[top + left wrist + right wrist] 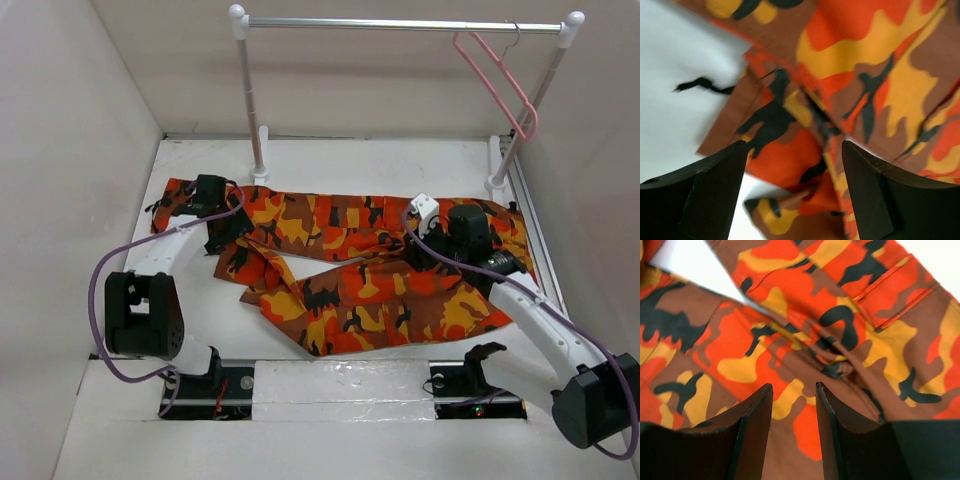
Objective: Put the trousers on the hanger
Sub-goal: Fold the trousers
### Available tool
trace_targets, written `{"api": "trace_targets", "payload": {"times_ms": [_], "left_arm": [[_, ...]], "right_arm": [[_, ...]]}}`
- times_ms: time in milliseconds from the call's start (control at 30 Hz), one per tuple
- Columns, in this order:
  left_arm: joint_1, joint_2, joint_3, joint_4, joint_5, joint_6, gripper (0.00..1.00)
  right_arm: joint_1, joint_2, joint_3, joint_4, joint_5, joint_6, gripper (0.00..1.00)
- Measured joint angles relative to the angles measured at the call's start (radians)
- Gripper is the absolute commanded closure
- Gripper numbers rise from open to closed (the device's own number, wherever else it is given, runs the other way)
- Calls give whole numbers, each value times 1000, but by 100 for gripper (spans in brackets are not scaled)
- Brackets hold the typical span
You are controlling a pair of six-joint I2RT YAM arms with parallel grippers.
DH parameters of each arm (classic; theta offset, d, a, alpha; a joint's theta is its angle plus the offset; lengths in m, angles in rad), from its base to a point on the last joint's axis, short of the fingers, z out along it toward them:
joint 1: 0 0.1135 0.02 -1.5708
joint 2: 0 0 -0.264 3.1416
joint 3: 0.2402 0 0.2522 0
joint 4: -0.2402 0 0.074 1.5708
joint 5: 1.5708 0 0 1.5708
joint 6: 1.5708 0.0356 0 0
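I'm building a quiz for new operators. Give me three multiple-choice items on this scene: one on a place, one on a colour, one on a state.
1. Where is the hanger? A lying flat; B hooked on the rail; C held by fingers.
2. Hanger's colour? A blue; B white; C pink.
3. Fingers of the left gripper are: A apart; B shut on cloth; C out of view.
Key: B, its hook sits over the rail's right end; C, it is pale pink; A, the trousers show through the wide gap.

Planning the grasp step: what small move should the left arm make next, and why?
Probably lower the left gripper and close it on the trousers: it is open above the cloth edge, gripping nothing, and the hanger hangs bare.
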Motion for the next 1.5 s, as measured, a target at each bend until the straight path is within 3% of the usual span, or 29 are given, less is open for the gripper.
{"api": "trace_targets", "payload": {"times_ms": [67, 200, 333, 367, 400, 433, 667, 800, 833, 933, 1100, 1267, 1500], "left_arm": [[0, 18, 1, 46, 26, -19, 36], [0, 104, 14, 113, 58, -52, 60], [0, 154, -2, 132, 63, -74, 64], [0, 154, -8, 134, 63, -77, 69], [0, 154, -11, 134, 63, -82, 94], [0, 154, -12, 133, 56, -89, 100], [0, 58, -14, 71, -23, -95, 100], [0, -147, -16, 2, -85, -97, 100], [0, -199, -16, -15, -99, -97, 100], [1, -378, -16, -88, -138, -104, 100], [10, -604, 0, -272, -283, -159, 100], [21, -756, 138, -372, -442, -231, 100], [22, -767, 375, -323, -578, -212, 100]], "right_arm": [[16, -7, 0, -25, 3, -14, 54], [41, -56, 0, -73, 16, -23, 54], [46, -125, 0, -93, 34, -22, 54], [46, -137, 0, -99, 39, -22, 54], [45, -145, 0, -105, 42, -22, 54], [44, -151, 0, -110, 45, -22, 54], [38, -142, 0, -137, 43, -34, 53], [35, -111, 0, -159, 48, -52, 46], [29, -103, 0, -169, 49, -56, 37], [8, -82, 0, -212, 56, -77, 27], [-54, -63, -2, -238, 50, -82, 28], [-134, -82, -54, -265, 43, -71, 27], [-347, -98, -80, -320, 55, -39, 27]]}}
